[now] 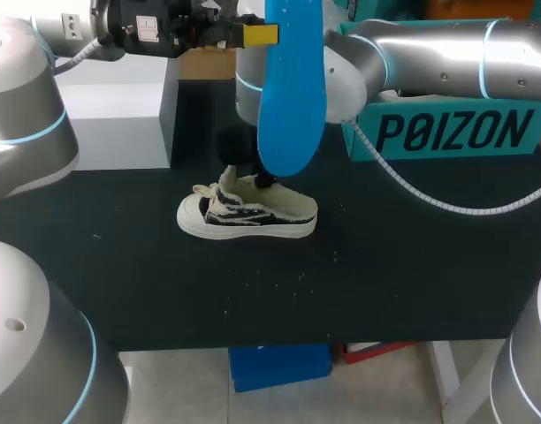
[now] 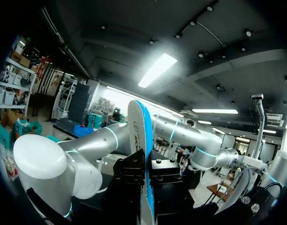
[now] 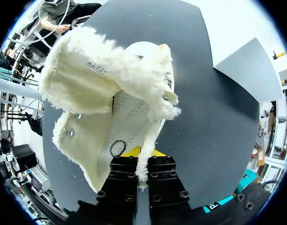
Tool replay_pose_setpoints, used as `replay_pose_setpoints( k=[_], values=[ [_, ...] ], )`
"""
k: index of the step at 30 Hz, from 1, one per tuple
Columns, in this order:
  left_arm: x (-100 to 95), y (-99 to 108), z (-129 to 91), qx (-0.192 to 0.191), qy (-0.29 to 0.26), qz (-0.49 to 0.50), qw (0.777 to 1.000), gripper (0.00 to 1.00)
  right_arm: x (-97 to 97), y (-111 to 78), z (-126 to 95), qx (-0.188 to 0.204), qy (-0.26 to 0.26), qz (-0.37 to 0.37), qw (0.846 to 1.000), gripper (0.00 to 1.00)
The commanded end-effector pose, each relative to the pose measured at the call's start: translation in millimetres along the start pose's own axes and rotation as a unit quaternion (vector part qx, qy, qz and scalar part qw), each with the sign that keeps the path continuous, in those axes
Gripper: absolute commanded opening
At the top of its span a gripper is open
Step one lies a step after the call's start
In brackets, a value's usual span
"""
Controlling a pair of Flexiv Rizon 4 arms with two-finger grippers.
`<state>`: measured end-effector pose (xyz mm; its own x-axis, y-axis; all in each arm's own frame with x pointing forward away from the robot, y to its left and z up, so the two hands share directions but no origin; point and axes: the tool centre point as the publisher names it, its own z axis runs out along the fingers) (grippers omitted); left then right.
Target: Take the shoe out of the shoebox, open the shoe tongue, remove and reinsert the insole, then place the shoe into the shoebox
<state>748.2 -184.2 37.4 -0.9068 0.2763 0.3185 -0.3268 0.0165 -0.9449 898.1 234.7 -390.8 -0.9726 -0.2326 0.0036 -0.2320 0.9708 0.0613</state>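
Note:
A cream and black shoe (image 1: 247,213) stands on the dark table (image 1: 394,283), toe to the left. My right gripper (image 1: 263,181) comes down from above onto its opening. In the right wrist view that gripper (image 3: 142,161) is shut on the fleecy cream edge of the shoe (image 3: 110,89). High over the shoe, my left gripper (image 1: 269,34) is shut on a blue insole (image 1: 293,88), which hangs upright. Seen from the left wrist, the insole (image 2: 138,136) stands on edge between the fingers of the left gripper (image 2: 146,164). The teal shoebox (image 1: 447,132) sits at the back right.
A grey-white box (image 1: 111,124) stands at the back left, with a small cardboard box (image 1: 207,62) behind it. A white coiled cable (image 1: 430,199) from my right arm hangs low over the table beside the shoebox.

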Motion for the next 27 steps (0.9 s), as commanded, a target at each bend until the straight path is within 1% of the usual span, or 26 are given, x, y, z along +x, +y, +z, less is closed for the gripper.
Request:
replay_pose_setpoints(
  k=[1,4,7,10,13,17,21,27],
  values=[
    [0.1,0.3,0.9,0.000,-0.002,0.000,1.000,0.00,5.8,-12.4,-13.6,0.019,-0.003,0.034,0.999,0.00],
    [0.1,0.3,0.9,0.000,-0.002,0.000,1.000,0.00,9.9,-23.1,-28.8,0.020,-0.007,0.081,0.996,0.00],
    [0.1,0.3,0.9,0.000,-0.002,0.000,1.000,0.00,12.5,-32.5,-46.0,0.006,-0.009,0.148,0.989,0.00],
    [0.1,0.3,0.9,0.000,-0.002,0.000,1.000,0.00,16.3,-41.6,-59.2,0.006,-0.001,0.223,0.975,0.00],
    [0.1,0.3,0.9,0.000,-0.002,0.000,1.000,0.00,19.5,-47.4,-68.2,0.000,-0.001,0.273,0.962,0.00],
    [0.1,0.3,0.9,0.000,-0.002,0.000,1.000,0.00,21.9,-49.0,-77.9,-0.026,-0.003,0.324,0.946,0.00],
    [0.1,0.3,0.9,0.000,-0.002,0.000,1.000,0.00,24.7,-49.3,-80.8,-0.050,-0.011,0.391,0.919,0.00],
    [0.1,0.3,0.9,0.000,-0.002,0.000,1.000,0.00,28.5,-47.1,-81.1,-0.084,-0.031,0.480,0.873,0.00]
  ],
)
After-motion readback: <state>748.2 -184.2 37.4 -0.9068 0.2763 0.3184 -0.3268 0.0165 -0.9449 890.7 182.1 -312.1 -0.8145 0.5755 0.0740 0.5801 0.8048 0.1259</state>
